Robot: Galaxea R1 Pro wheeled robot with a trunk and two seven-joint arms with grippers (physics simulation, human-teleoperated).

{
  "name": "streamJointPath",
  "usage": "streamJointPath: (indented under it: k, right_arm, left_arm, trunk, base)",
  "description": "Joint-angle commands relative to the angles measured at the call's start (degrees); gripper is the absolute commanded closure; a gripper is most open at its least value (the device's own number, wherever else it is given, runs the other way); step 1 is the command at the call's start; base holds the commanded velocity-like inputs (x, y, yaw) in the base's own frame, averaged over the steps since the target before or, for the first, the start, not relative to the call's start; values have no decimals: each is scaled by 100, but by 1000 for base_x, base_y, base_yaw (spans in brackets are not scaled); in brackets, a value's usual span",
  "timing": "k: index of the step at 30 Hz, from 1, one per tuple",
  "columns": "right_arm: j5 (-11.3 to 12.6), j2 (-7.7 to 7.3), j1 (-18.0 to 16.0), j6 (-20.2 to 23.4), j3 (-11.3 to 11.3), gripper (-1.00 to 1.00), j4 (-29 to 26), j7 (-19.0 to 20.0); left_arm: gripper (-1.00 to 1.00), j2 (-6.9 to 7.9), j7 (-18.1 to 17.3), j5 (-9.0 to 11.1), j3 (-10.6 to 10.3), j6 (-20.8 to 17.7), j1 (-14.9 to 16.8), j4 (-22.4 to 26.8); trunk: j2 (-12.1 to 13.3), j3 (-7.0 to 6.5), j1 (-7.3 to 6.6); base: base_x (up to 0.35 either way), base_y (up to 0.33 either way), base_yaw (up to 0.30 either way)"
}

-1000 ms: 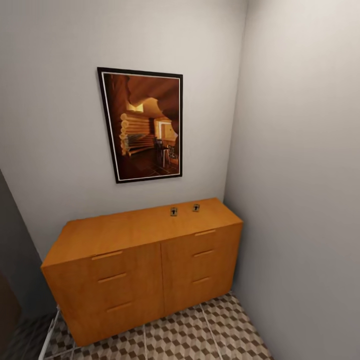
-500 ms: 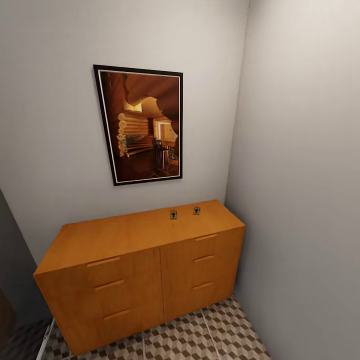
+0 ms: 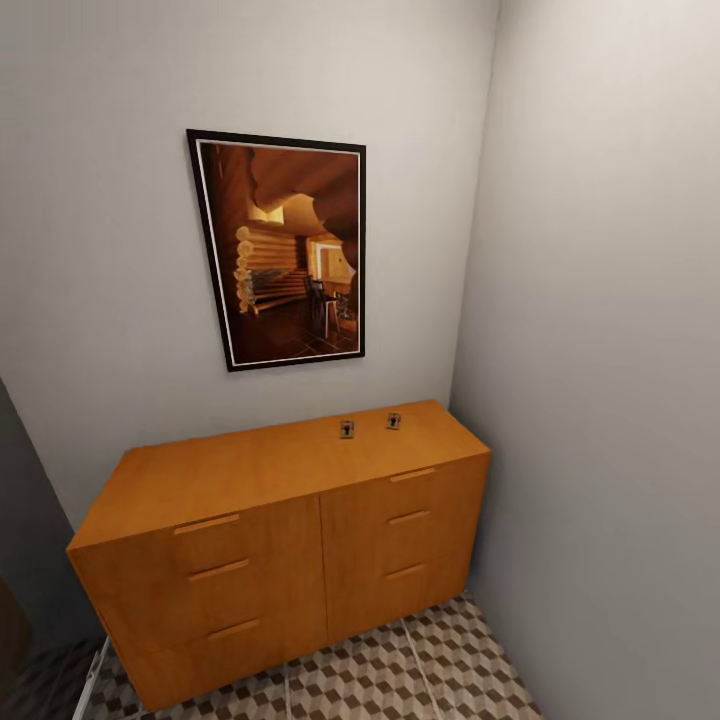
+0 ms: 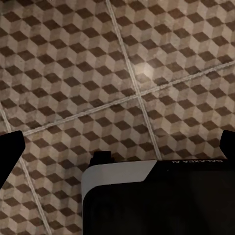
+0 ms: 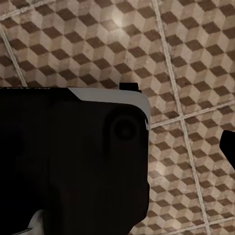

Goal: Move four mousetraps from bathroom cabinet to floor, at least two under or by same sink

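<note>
Orange-brown cabinet (image 3: 300, 540) shut, two mousetraps (image 3: 347, 429) on top

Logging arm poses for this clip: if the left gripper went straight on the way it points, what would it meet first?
Most likely the cube-patterned brown and cream tiled floor. The left gripper's dark fingertips frame bare tiles, with nothing between; how far off is unclear.

Both arms hang low with their wrist cameras facing straight down. The left pincer (image 4: 117, 147) shows two dark fingertips (image 4: 9, 152) set far apart at the frame edges. One dark fingertip (image 5: 228, 144) of the right pincer shows, beside the robot's black-and-white body (image 5: 73, 156).
</note>
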State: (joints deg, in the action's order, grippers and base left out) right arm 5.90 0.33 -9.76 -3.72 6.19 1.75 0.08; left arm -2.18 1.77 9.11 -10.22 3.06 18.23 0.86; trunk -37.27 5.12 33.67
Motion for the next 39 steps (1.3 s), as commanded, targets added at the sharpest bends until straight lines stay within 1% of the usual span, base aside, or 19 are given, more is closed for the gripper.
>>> streamJointPath:
  k: [1, 20, 33, 39]
  right_arm:
    - [60, 2, -9, -37, 48, -100, 19, 1]
    - [53, 2, -9, -54, 49, -100, 19, 1]
    - [58, -6, -9, -72, 45, -100, 19, 1]
    - [60, -7, -9, -81, 42, -100, 19, 5]
  left_arm:
    - [-100, -2, 17, 56, -50, 20, 5, -7]
    - [-100, -7, 16, 59, -50, 19, 5, -16]
    - [-100, 16, 16, 78, -45, 18, 5, -39]
    - [-100, 11, 16, 74, -49, 15, 5, -41]
  trunk:
    - [-8, 10, 2]
    - [-8, 10, 2]
    - [-8, 10, 2]
    - [-8, 10, 2]
  base:
    - [0, 0, 0]
    - [7, 0, 0]
    - [213, 0, 0]
    - [90, 0, 0]
